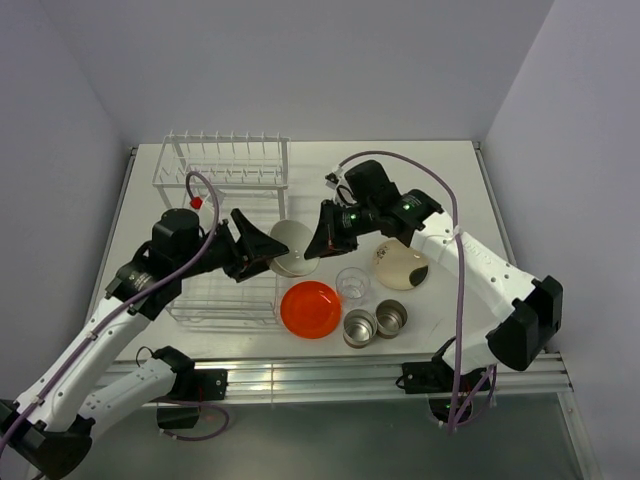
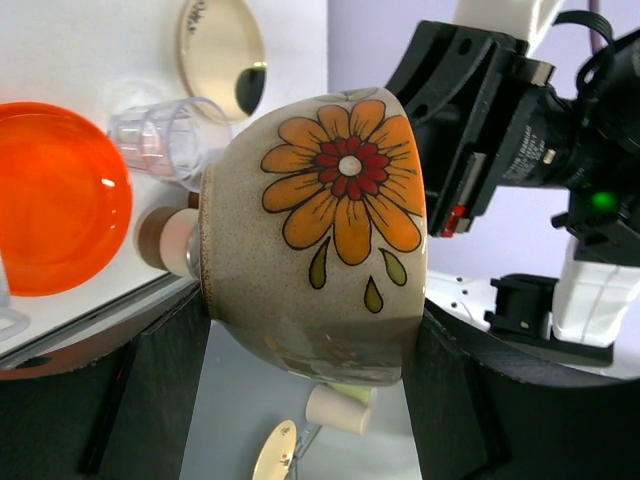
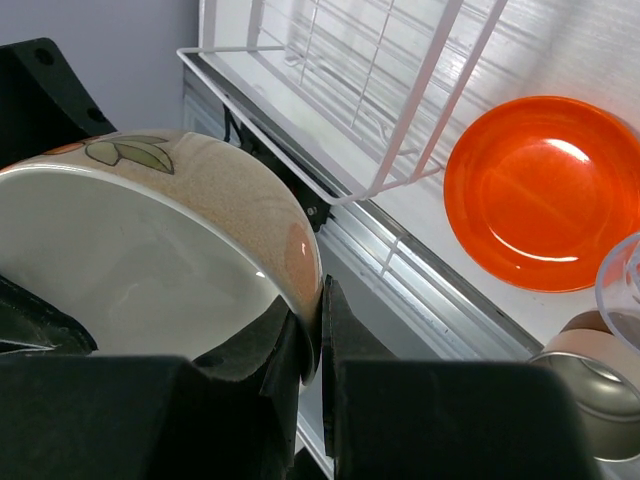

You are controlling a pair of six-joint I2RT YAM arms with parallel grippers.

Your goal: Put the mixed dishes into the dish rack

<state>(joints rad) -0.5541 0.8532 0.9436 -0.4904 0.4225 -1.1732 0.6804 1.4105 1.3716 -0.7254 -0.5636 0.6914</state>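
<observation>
Beige speckled bowl [image 2: 330, 230] is off the table, tilted, hanging in the air between the two tools. All the risk is in the grip swap.

Right gripper [image 3: 318, 325] is clenched on the rim, one finger inside and one outside. That is a thin pinch on a glazed lip, with the whole bowl hanging off it.

Left gripper [image 1: 256, 256] has its jaws spread wide on either side of the bowl body. The pads look at or just off the wall. I can't tell if it carries any load.

What could go wrong, my read:
- Right lets go before left has a real clamp, and the bowl drops. Below the tools lie the orange-red plate [image 1: 310, 308], the clear glass [image 1: 352, 283] and the dish rack [image 1: 225, 160] basket edge, so a chip or break is likely.
- Left's jaws squeeze on the curved wall and the bowl squirts out sideways. The glaze looks slick.
- Both tools are clamped and one arm moves. They fight through the bowl and the rim pinch twists loose.
- Right's wrist housing sits just behind the bowl as left sees it. Room is tight and a knock is possible.

Bowl itself:
- Rounded stoneware.
- An orange daisy with a red centre and green leaves is painted on the outside, facing left's camera.
- The inside is glossy white, facing right's camera.
- A brownish band runs along one edge.
- It looks rigid, fairly heavy and intact, with no cracks visible.

The rack is not yet loaded.
</observation>
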